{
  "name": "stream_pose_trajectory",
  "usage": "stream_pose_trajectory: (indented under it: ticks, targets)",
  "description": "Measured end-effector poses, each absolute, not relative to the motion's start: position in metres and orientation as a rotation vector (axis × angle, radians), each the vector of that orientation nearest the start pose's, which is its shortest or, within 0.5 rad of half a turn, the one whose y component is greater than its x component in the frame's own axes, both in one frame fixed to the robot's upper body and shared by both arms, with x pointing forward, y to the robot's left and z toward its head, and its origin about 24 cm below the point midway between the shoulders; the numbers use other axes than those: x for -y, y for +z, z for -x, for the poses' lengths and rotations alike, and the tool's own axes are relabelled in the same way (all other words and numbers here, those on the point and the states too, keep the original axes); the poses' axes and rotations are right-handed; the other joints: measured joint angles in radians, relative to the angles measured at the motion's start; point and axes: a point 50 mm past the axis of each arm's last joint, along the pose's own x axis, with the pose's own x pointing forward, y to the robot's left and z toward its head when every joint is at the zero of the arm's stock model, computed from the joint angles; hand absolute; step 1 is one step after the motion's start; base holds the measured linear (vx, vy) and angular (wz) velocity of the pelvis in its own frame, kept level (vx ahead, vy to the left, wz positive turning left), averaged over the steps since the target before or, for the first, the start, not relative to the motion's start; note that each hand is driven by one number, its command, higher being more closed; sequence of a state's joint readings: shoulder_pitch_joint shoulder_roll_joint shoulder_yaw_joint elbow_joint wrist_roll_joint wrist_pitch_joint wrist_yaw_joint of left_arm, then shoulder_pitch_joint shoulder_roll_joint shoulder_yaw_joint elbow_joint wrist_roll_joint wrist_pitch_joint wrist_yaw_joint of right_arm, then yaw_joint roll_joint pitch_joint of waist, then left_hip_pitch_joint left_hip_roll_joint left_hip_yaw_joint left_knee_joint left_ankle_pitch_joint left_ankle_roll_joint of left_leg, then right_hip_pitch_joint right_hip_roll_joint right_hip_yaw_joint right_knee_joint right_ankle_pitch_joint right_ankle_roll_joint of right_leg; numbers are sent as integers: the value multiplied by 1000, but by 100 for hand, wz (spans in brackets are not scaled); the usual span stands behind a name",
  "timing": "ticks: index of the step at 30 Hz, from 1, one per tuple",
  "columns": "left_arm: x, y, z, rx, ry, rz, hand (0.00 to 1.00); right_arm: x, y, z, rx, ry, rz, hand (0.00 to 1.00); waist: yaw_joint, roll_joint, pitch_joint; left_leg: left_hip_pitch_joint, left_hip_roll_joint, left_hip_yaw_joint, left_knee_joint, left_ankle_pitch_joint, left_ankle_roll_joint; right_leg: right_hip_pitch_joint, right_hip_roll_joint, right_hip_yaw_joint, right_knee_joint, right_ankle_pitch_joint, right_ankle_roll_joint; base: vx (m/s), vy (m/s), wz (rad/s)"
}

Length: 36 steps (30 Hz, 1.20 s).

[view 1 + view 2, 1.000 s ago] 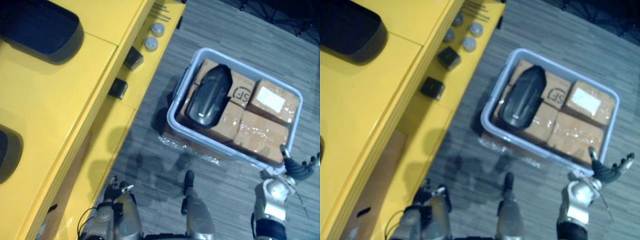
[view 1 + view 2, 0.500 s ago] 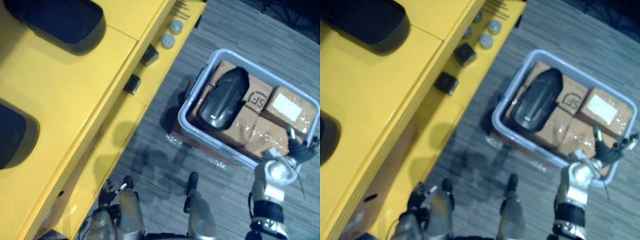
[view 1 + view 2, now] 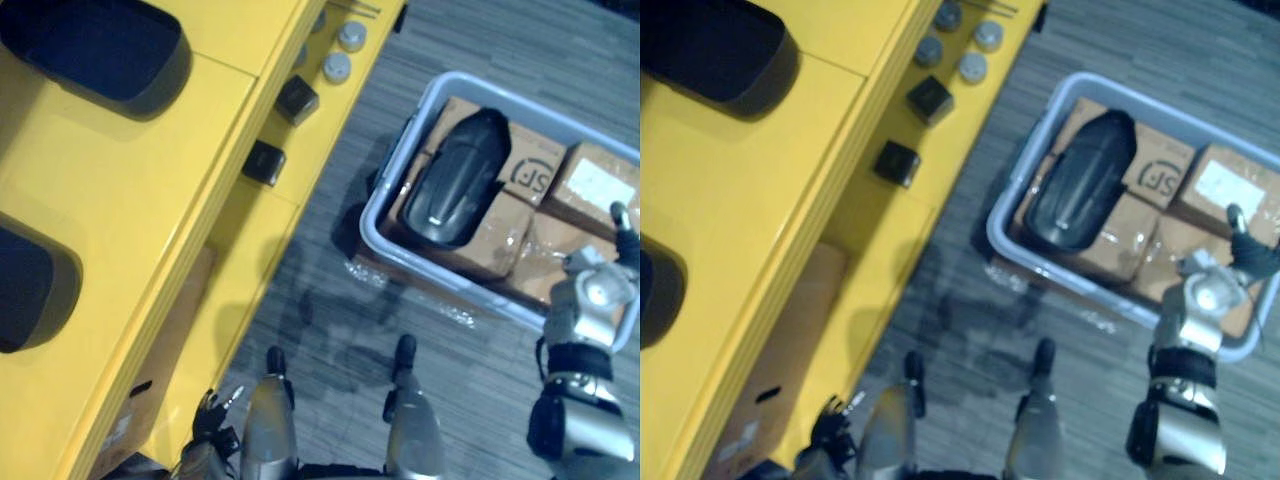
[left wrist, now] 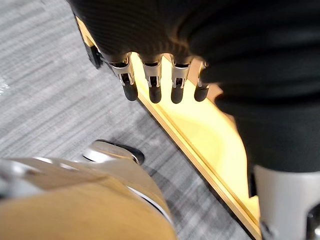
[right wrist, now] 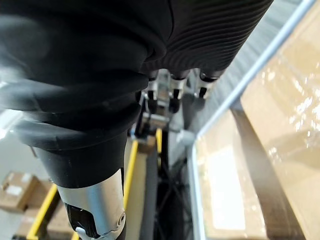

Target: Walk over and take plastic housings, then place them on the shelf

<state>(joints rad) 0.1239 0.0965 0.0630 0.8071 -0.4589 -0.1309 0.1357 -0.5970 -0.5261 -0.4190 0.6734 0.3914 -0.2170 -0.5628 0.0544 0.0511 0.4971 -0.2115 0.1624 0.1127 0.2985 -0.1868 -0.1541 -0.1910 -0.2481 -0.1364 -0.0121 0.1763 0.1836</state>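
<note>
The right hand [image 3: 1250, 255] hangs over the right end of the grey bin [image 3: 385, 185], fingers loosely straight, holding nothing and well apart from the one black plastic housing [image 3: 458, 180], which lies on top of the cardboard boxes [image 3: 1110, 240] at the bin's left end. At least four boxes show in the bin. The left hand [image 4: 150, 45] is low beside the yellow shelf [image 3: 150, 200], fingers straight and empty. Two more dark housings [image 3: 95, 45] rest on the shelf's top. On its lower ledge sit two small black blocks [image 3: 898, 162] and four round grey caps [image 3: 972, 67].
</note>
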Motion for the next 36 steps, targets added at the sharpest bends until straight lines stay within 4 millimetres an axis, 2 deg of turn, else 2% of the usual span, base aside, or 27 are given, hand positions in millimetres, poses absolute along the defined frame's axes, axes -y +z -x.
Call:
stream_pose_trajectory:
  ticks: [4,7,11,14,21,26,30,36]
  targets:
    - [-206,-133,-129,-782,477,297,0,360,163,-319,330,-922,-133,0,-6,18,4,1,-14,-4,-12,11,6,-4,-11,-3,-4,19,-5,-37,13,2]
    - [-206,-133,-129,-783,467,295,0,350,170,-328,345,-848,-104,0,-2,19,4,-2,-17,-8,-11,12,5,-6,-13,-5,-4,19,-5,-44,-1,-1]
    - [-204,-133,-130,-784,447,290,0,345,180,-334,367,-792,-78,0,-2,22,5,-20,-21,-22,-11,16,2,-21,-12,-9,-4,20,-5,-5,-4,1]
    - [-201,-134,-129,-787,424,294,0,342,185,-337,374,-755,-48,0,-3,36,7,-21,-21,-24,-11,18,2,-19,-12,-14,-4,20,-4,-4,-6,1]
    - [-200,-135,-128,-792,413,293,0,332,178,-345,330,-662,0,0,1,41,6,-22,-22,-29,-12,19,2,-18,-12,-19,-4,21,-5,0,0,0]
    - [-198,-138,-124,-810,391,263,0,328,169,-350,269,-574,20,0,3,45,6,-29,-46,-74,-29,27,8,-18,-21,-59,-53,81,-44,-12,1,-5]
    - [-198,-138,-123,-808,385,258,0,329,156,-351,205,-549,27,0,8,45,6,-35,-65,-80,-29,36,15,-18,-39,-86,-54,93,-50,-51,17,7]
    - [-197,-141,-119,-821,370,264,0,321,155,-356,175,-469,51,0,13,45,6,-60,-72,-94,-26,40,6,-26,-44,-112,-65,98,-61,-61,-14,4]
